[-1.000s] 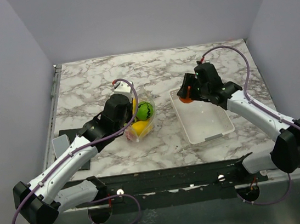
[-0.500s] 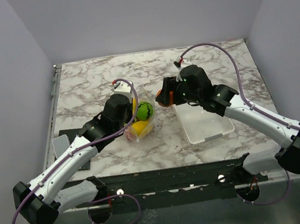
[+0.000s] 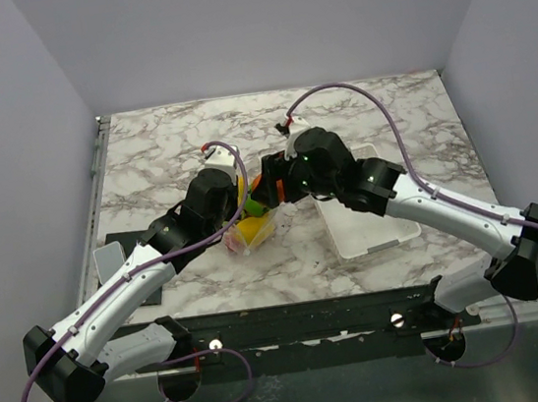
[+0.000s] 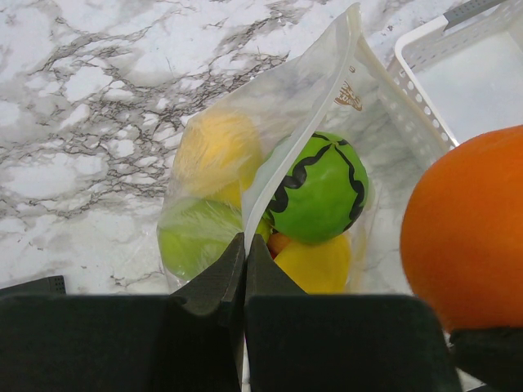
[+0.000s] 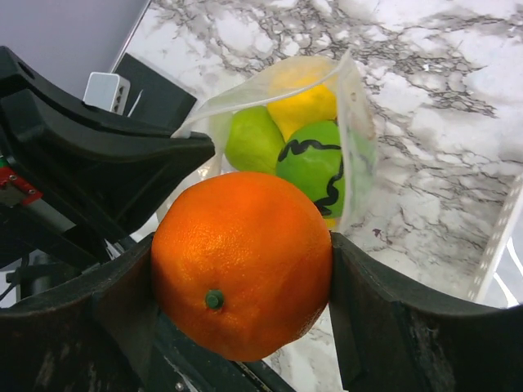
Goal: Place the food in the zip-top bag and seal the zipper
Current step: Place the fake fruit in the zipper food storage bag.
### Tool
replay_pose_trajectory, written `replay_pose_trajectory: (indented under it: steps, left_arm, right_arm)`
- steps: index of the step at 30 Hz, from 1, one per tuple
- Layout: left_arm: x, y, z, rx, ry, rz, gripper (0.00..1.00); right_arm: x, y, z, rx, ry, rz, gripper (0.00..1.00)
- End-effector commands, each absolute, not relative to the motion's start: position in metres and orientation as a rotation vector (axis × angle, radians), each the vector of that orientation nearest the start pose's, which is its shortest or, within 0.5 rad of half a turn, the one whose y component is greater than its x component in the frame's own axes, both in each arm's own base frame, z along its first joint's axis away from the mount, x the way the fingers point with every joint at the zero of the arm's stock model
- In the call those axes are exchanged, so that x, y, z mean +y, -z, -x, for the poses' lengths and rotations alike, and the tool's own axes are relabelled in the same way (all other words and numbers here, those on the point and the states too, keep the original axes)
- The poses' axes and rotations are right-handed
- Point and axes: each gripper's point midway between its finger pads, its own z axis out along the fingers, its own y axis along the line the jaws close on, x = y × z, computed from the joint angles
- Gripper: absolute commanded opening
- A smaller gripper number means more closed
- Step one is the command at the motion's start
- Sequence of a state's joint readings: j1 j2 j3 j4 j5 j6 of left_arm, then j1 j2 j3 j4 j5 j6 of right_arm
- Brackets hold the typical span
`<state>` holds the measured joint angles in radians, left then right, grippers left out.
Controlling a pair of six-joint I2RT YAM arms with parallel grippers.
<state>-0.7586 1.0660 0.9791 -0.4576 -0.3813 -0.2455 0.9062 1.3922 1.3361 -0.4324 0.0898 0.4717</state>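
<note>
Holding a dark-striped green ball [image 4: 320, 189], a pale yellow fruit [image 4: 216, 151], a light green fruit [image 4: 194, 237] and a deeper yellow fruit [image 4: 317, 263], the see-through dotted zip-top bag [image 4: 302, 106] lies a little left of the marble bench's [image 3: 164, 155] middle with its mouth open. Its near mouth edge is pinched between the black fingers of the left gripper [image 4: 244, 260], which are pressed together on the plastic. The right gripper [image 5: 242, 282] is clamped on a round orange toy fruit [image 5: 245, 237] held just over that mouth, and a white rectangular plastic tray [image 3: 376, 222] sits just beside the bag, nearer the bench's right edge.
</note>
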Motion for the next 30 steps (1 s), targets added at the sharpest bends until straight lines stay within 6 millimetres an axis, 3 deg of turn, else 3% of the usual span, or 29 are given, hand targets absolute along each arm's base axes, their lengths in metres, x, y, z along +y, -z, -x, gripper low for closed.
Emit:
replay_pose_trajectory:
  steps: [1, 9, 12, 16, 22, 30]
  left_arm:
    - [-0.185, -0.223, -0.274, 2.057, 0.229, -0.315, 0.00]
    - [-0.185, -0.225, -0.273, 2.054, 0.235, -0.315, 0.00]
    - [-0.185, -0.226, -0.273, 2.052, 0.237, -0.315, 0.00]
    - [-0.185, -0.226, -0.273, 2.051, 0.239, -0.315, 0.00]
    - [-0.185, -0.227, -0.272, 2.049, 0.242, -0.314, 0.00]
    - [-0.185, -0.228, -0.272, 2.046, 0.243, -0.313, 0.00]
  right_arm:
    - [0.355, -0.270, -0.261, 2.083, -0.728, 0.453, 0.28]
    - [0.363, -0.239, -0.268, 2.152, -0.641, 0.459, 0.35]
    - [0.367, -0.231, -0.271, 2.171, -0.630, 0.449, 0.46]
    - [0.374, -0.224, -0.271, 2.188, -0.624, 0.451, 0.68]
    - [0.380, -0.228, -0.269, 2.186, -0.618, 0.460, 0.90]
    - [0.375, -0.245, -0.266, 2.153, -0.634, 0.423, 0.96]
